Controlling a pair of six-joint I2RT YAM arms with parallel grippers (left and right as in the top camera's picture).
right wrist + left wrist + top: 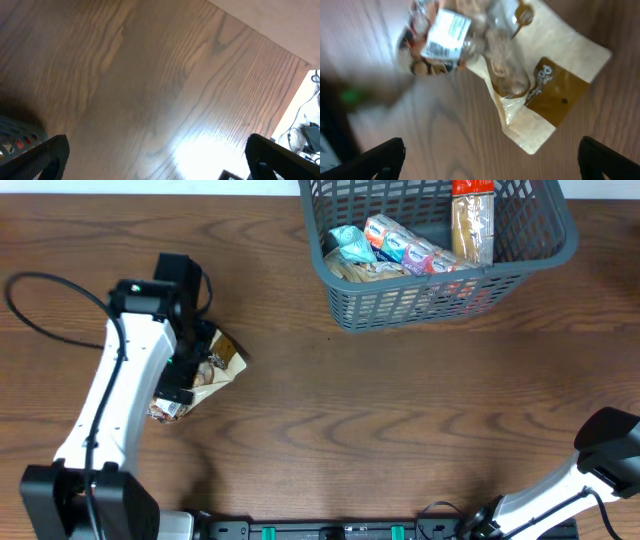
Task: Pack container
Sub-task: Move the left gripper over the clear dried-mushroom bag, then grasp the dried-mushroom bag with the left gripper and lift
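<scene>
Left gripper [495,160] stood wide open, holding nothing; right gripper [162,160] also open, over bare wood-grain table [150,75]. Container [420,305], a grey-blue lattice basket with a thick rim, sat well away from the left gripper; of the wrist views, only the right caught its corner beside one finger. A crinkled tan-and-brown pouch [540,85] lay just beneath the left gripper, its barcode label [445,32] legible only from the left wrist.

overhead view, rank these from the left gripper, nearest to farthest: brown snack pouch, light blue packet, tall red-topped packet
1. brown snack pouch, directly beneath the left gripper
2. light blue packet, at the left end of the container
3. tall red-topped packet, on the container's right side
</scene>
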